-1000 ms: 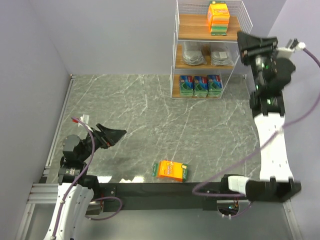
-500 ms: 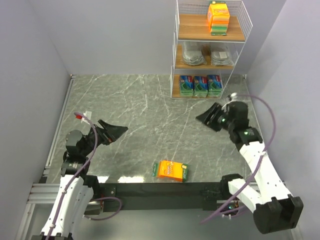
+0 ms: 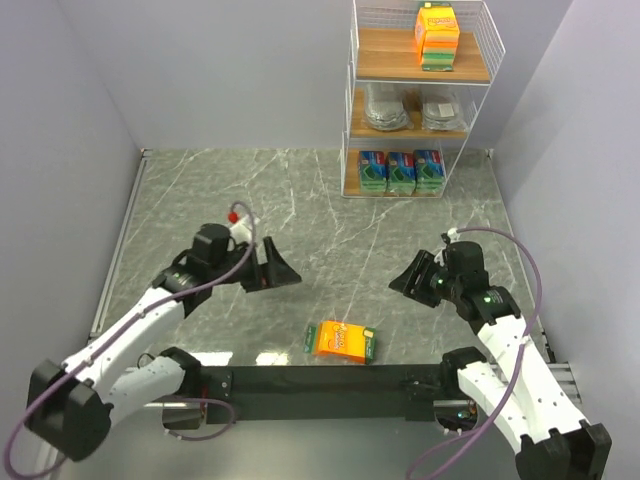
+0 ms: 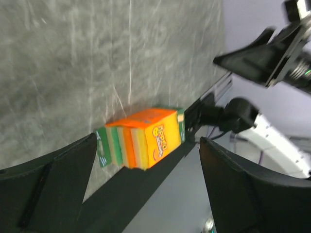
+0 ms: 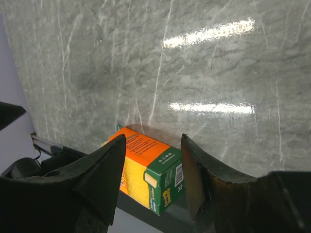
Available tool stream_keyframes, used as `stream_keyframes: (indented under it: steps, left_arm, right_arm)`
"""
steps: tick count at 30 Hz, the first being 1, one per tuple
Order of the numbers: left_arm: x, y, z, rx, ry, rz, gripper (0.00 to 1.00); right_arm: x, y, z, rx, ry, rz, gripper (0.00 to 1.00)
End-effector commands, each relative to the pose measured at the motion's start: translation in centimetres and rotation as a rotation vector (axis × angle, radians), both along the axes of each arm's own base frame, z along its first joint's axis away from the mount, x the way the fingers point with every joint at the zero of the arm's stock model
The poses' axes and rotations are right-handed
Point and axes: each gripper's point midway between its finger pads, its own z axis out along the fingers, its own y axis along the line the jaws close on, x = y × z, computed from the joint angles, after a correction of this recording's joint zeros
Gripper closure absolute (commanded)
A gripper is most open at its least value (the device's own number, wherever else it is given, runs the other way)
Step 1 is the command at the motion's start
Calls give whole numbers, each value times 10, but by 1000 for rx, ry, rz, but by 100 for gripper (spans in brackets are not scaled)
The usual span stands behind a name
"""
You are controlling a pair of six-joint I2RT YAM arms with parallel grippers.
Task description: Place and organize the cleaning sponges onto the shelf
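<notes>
Left gripper [image 3: 283, 272] spread wide, empty; right gripper [image 3: 405, 280] parted, empty. Orange sponge pack [image 3: 342, 340] ahead of both jaw sets, untouched; openings presumably set to straddle it.

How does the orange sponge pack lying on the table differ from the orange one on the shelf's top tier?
The loose orange pack lies flat on the grey marble table near its front edge, not yet shelved; the shelved orange pack stands upright on the top board of the white wire shelf. Both have orange wrapping with green edging.
</notes>
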Motion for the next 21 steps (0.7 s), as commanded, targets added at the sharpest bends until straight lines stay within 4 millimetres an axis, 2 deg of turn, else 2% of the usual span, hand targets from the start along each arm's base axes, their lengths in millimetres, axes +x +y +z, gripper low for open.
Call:
stream_keyframes:
  steps: [1,2,3,4,5,6,8,10,12,13,14,15,16,19,21]
  left_arm:
    - [-12,-11,-12,134,25,-38,9]
    - [-15,-18,-22,161,55,-48,10]
    - [-27,-33,-28,193,49,-89,11]
    - [-31,-41,-30,222,67,-91,12]
    - [-34,-45,-46,287,102,-89,14]
    - [-38,-50,-53,346,85,-78,14]
    - [-42,-62,-61,368,118,-64,16]
    - [-58,-82,-60,342,127,-116,18]
    - [-74,-92,-72,403,140,-149,20]
    - [-69,-96,-70,425,115,-117,20]
    - [-71,-93,-82,485,132,-111,21]
    - [-76,-98,-81,489,136,-124,21]
    - [-72,-98,-85,501,128,-101,22]
    - [-78,-119,-84,439,130,-143,30]
    - [-81,-118,-96,484,146,-144,39]
  right_arm:
    - [2,-2,0,-16,-23,-5,43]
    - [2,-3,-2,-20,-20,-11,43]
    - [2,-4,-3,-23,-19,-14,43]
    - [3,-5,-5,-30,-16,-21,43]
    - [2,-6,-8,-34,-9,-24,43]
    - [1,-7,-9,-38,-5,-25,43]
    - [-1,-8,-13,-37,3,-31,43]
    - [-3,-8,-17,-36,4,-33,43]
    - [-4,-9,-20,-39,10,-38,43]
    - [-6,-10,-21,-39,11,-40,43]
    - [-5,-9,-20,-35,5,-39,43]
    - [-6,-8,-21,-31,4,-35,43]
    - [-7,-8,-22,-26,2,-33,43]
    - [-6,-7,-22,-26,-2,-30,43]
    - [-8,-8,-23,-33,4,-25,43]
